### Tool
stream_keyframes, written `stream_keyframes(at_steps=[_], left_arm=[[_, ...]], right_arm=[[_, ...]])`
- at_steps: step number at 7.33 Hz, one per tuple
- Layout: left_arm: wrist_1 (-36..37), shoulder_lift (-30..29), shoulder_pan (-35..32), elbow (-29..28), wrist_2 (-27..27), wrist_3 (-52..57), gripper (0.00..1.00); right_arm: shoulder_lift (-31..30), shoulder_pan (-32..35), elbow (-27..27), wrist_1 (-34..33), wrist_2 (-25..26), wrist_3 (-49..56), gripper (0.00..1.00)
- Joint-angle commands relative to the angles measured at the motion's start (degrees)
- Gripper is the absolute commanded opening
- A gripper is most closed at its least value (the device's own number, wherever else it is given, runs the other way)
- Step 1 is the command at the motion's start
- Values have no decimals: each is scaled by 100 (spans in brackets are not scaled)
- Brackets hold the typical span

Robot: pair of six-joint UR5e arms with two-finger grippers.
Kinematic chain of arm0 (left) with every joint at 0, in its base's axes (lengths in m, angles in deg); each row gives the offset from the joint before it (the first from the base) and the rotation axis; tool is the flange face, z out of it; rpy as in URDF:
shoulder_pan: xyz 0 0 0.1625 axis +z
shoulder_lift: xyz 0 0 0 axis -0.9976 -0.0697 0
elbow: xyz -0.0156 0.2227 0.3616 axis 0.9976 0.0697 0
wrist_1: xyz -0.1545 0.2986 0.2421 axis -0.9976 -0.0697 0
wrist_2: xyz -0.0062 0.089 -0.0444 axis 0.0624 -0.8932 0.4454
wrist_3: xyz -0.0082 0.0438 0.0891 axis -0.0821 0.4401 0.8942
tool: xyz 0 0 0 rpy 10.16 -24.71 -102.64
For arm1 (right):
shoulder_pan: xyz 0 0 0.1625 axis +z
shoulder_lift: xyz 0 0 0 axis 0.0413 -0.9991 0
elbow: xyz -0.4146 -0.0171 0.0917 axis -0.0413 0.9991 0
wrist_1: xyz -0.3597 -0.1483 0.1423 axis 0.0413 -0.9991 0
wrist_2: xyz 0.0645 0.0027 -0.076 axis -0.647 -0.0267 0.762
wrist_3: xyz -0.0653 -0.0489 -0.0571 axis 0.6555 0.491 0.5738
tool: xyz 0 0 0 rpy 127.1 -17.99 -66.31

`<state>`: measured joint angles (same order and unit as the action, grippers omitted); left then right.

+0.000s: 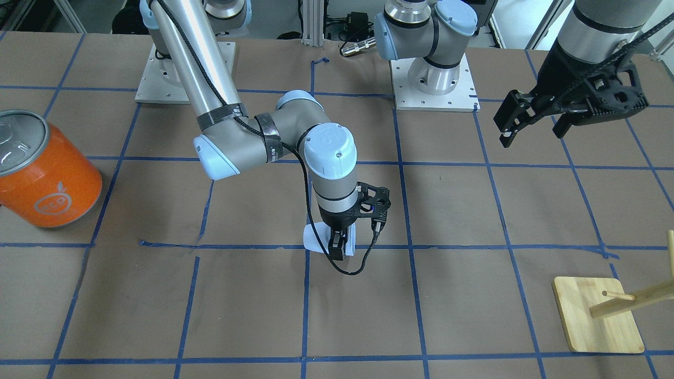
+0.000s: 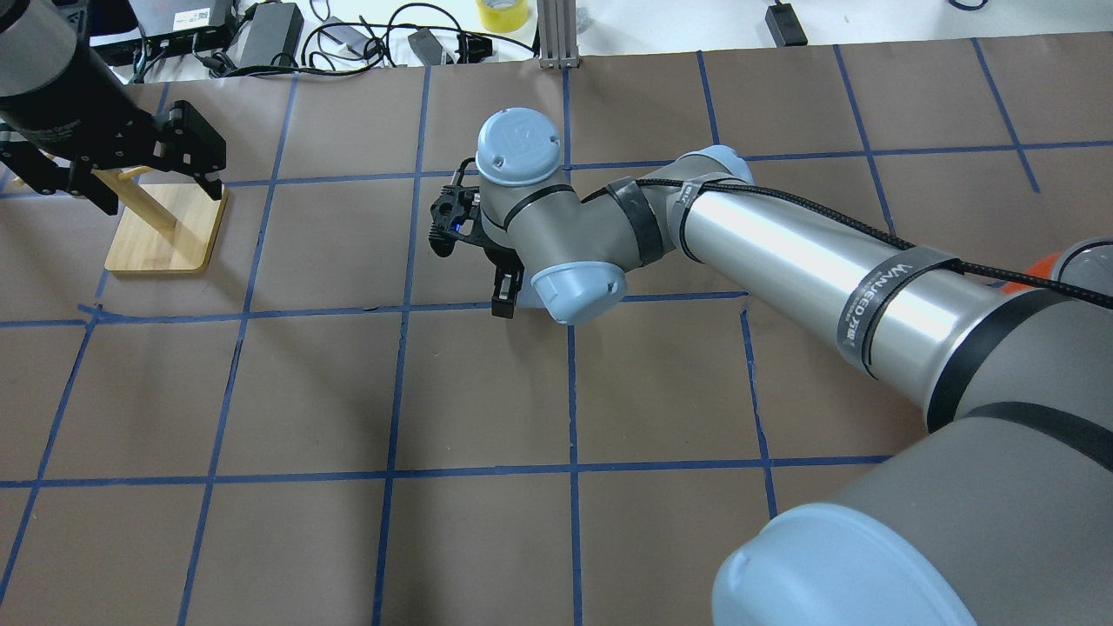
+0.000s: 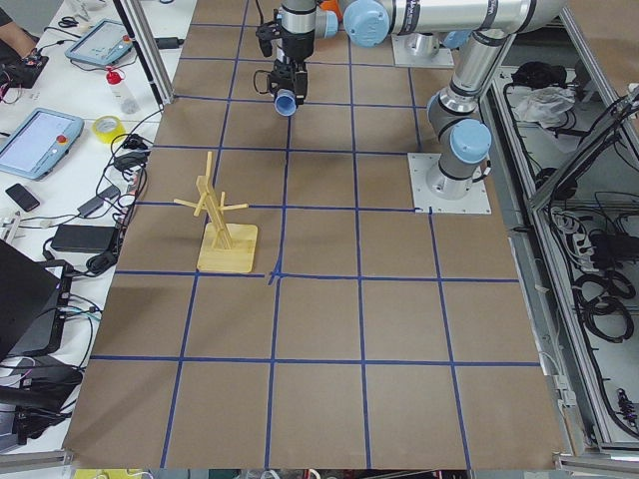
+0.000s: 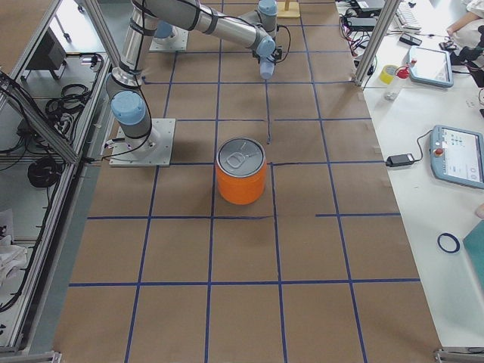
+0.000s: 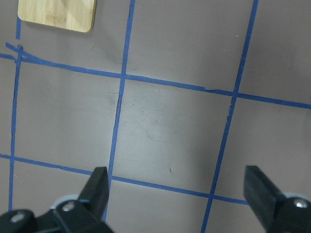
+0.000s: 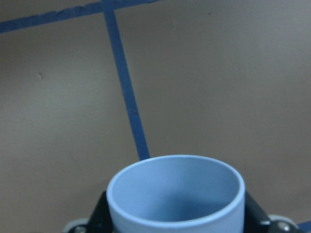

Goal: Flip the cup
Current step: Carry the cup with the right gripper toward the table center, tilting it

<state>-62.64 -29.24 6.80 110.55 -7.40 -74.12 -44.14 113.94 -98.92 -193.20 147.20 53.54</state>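
Observation:
The pale blue-white cup (image 1: 315,238) is held between the fingers of my right gripper (image 1: 337,248) near the table's middle, low over the brown paper. It is tilted, and its open mouth faces the right wrist camera (image 6: 175,194). The right gripper (image 6: 177,221) is shut on the cup's sides. The cup also shows in the exterior left view (image 3: 285,103) and the exterior right view (image 4: 266,69). My left gripper (image 1: 532,125) is open and empty, raised high above bare table, off to the side of the wooden stand (image 2: 165,228). Its fingers spread wide in the left wrist view (image 5: 177,194).
A large orange can with a silver top (image 1: 45,168) stands on the robot's right side (image 4: 242,178). The wooden peg stand (image 1: 597,316) stands on the robot's left side (image 3: 225,244). Blue tape lines grid the brown paper.

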Motion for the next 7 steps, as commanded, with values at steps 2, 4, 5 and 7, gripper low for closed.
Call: stream_keyframes(at_steps=[2, 4, 5, 7], left_arm=[[2, 1, 1, 0, 7, 0, 100], [2, 1, -8, 0, 7, 0, 100], [-7, 1, -8, 0, 7, 0, 100], [-33, 1, 1, 0, 51, 9, 100]], right_arm=[[-8, 15, -42, -9, 9, 38, 41], [18, 15, -33, -61, -26, 126, 86], [27, 15, -41, -53, -35, 56, 100], [36, 15, -59, -26, 0, 91, 100]])
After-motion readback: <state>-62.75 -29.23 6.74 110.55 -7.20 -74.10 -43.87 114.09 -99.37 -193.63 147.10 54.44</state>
